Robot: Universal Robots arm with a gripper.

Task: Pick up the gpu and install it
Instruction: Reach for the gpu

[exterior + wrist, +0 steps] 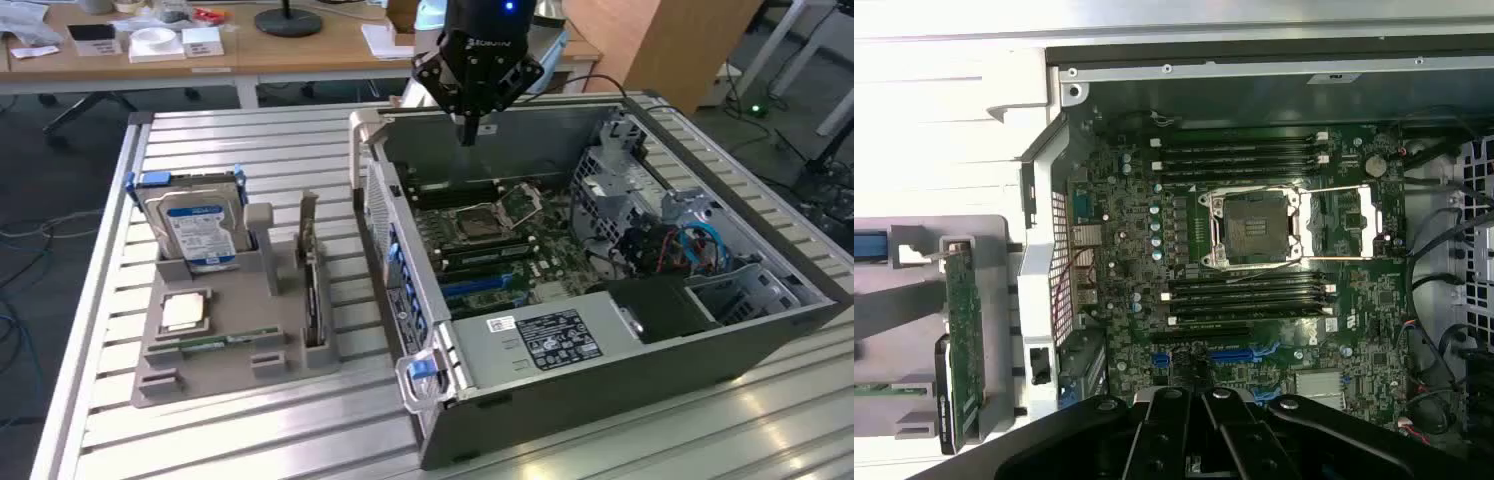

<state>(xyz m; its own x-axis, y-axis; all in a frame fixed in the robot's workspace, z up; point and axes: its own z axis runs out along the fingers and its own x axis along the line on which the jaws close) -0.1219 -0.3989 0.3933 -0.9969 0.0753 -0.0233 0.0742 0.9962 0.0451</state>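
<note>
Silver slats make up the table (240,430), and the claw (467,135) hangs over the open computer case (574,405) with its tips pressed together on nothing. Well off from the claw, toward the exterior view's left and outside the case, the gpu (311,290) stands on its edge in a grey holder (200,385); a good pick would likely mean gripping its top edge square and pulling straight up. Letters on the claw look like ROBOTIQ; the hard drive (198,230) has a blue label too small to read.
</note>
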